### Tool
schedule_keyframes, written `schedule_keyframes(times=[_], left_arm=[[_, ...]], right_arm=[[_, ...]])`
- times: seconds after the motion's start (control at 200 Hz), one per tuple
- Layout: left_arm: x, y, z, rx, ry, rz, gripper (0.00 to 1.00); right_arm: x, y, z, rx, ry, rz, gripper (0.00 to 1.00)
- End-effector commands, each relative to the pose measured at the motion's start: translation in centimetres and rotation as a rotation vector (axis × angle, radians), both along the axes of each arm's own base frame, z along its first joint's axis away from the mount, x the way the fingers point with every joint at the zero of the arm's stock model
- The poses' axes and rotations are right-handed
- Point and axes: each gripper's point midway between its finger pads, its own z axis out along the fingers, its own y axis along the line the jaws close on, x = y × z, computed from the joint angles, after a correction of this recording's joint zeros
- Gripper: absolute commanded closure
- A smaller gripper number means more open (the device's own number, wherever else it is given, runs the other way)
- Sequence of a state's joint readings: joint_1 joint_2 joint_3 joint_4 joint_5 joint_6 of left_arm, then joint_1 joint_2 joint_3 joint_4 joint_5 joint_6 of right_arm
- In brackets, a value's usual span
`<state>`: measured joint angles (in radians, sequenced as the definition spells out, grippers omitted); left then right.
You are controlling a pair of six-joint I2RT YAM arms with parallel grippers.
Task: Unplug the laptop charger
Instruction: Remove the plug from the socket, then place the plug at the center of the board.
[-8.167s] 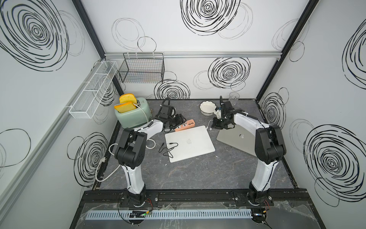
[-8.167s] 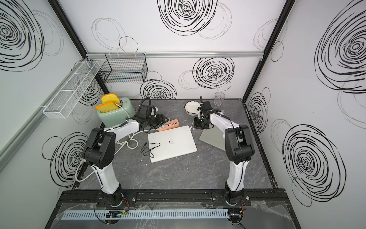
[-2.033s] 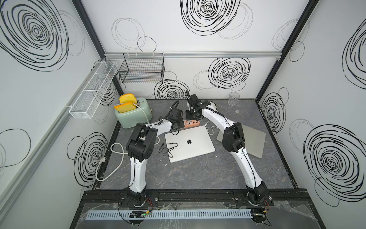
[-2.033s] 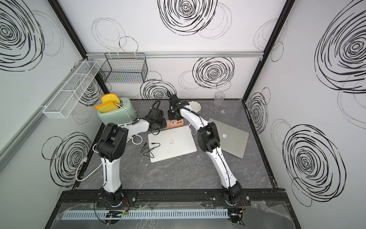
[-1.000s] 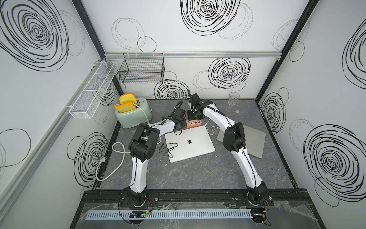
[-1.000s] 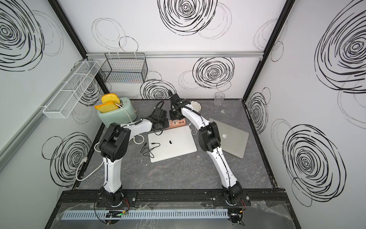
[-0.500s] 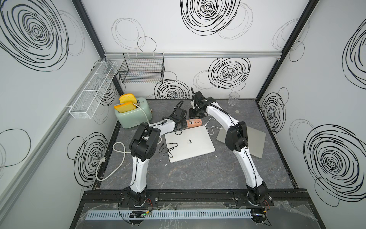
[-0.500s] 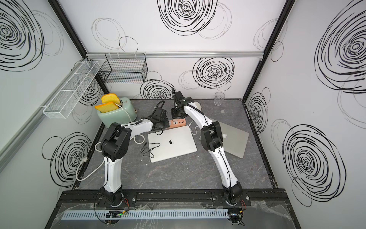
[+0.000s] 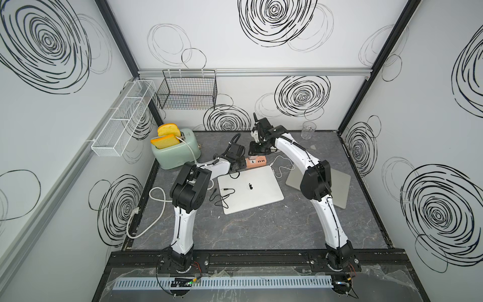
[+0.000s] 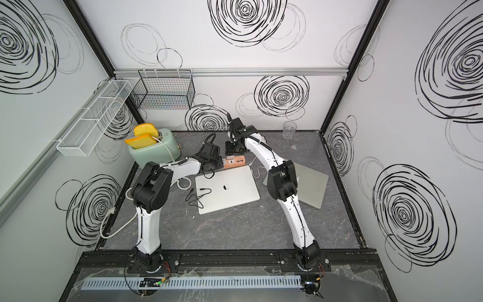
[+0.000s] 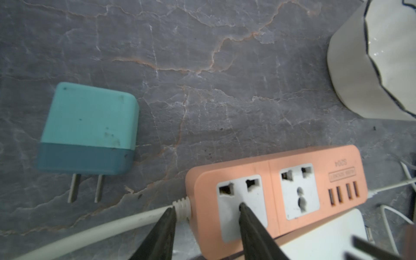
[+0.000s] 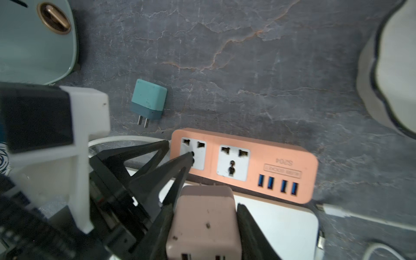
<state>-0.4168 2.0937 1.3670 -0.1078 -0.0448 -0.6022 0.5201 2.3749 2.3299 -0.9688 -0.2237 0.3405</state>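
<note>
In a top view the right gripper (image 9: 253,156) and the left gripper (image 9: 239,166) meet tip to tip over the orange power strip (image 9: 260,163). A closed silver laptop (image 9: 251,189) lies on the table (image 9: 261,230) just behind them, toward the arm bases.

In the left wrist view the left gripper's jaws stand partly apart, astride the strip's cord end. One fingertip rests on the nearest socket face and the other sits beside the white cord (image 11: 112,227). A teal plug adapter (image 11: 90,126) lies on its side further out, well apart from the fingers.

In the right wrist view the right gripper is clamped on the pink laptop charger (image 12: 202,220). The charger sits between its fingers, prongs toward the strip but out of it.
</note>
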Motion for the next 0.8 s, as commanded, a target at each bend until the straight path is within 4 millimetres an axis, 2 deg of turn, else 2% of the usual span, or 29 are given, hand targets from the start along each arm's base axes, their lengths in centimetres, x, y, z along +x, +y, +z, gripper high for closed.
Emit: schedule_keyframes(times=[0.0,0.1,0.19,0.305,0.455,0.64,0.795], left_arm=[[-6.6,2.3,-7.3,0.089,0.292,-0.034,0.46],[-6.1,1.4,-6.2,0.056,0.27,-0.052,0.43],[-5.4,0.8,-5.0,0.043,0.249,-0.069,0.4],[-4.6,0.2,-3.5,0.032,0.221,-0.082,0.37],[-3.9,-0.8,-1.9,0.014,0.19,-0.104,0.29],[-3.6,-1.6,0.9,-0.005,0.133,-0.131,0.19],[-3.6,-2.2,5.2,-0.076,0.024,-0.156,0.13]], right_arm=[[-0.5,-4.4,3.5,0.019,-0.032,-0.028,0.82],[-1.7,-8.5,1.0,0.014,0.028,-0.081,0.82],[-2.7,-11.5,0.1,0.024,0.032,-0.133,0.82],[-4.0,-14.2,-1.7,0.013,0.068,-0.158,0.81],[-5.1,-14.5,-4.1,0.012,0.112,-0.141,0.8],[-4.5,-14.3,-5.6,0.007,0.122,-0.127,0.76],[-4.6,-14.3,-7.2,0.001,0.152,-0.122,0.73]])
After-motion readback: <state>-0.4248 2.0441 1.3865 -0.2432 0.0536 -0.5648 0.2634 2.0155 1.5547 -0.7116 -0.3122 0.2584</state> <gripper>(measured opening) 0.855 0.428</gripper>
